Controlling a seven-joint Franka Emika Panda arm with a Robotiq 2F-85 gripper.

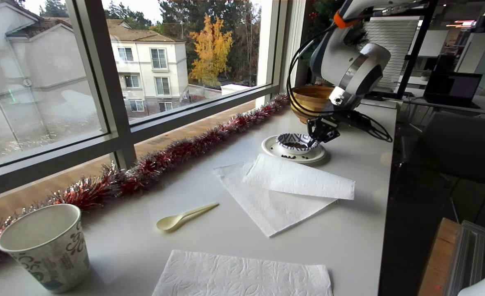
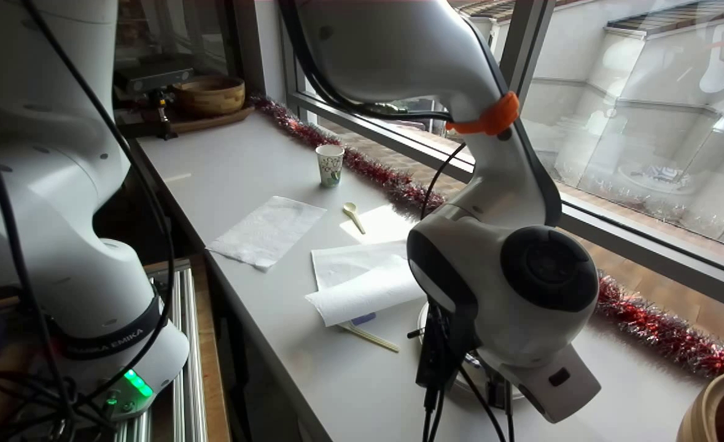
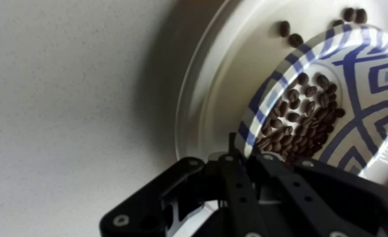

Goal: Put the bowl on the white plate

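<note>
The bowl (image 1: 290, 139), with a blue-and-white patterned rim, holds dark coffee beans. It fills the right of the wrist view (image 3: 355, 108). It is in or just over the white plate (image 1: 269, 147); I cannot tell whether its base touches. A few loose beans lie on the plate, whose rim also shows in the wrist view (image 3: 189, 108). My gripper (image 1: 313, 142) points down at the bowl's edge. In the wrist view its fingers (image 3: 244, 154) are closed with the rim between them. In an exterior view the arm hides most of the bowl and plate (image 2: 423, 316).
Paper napkins (image 1: 281, 211) lie beside the plate, one folded over. A pale spoon (image 1: 180, 220) and a paper cup (image 1: 47, 250) stand farther off. A fork (image 2: 374, 339) lies by the napkins. A wooden bowl (image 1: 308, 98) is behind the gripper. A tinsel garland (image 1: 193, 148) runs along the window.
</note>
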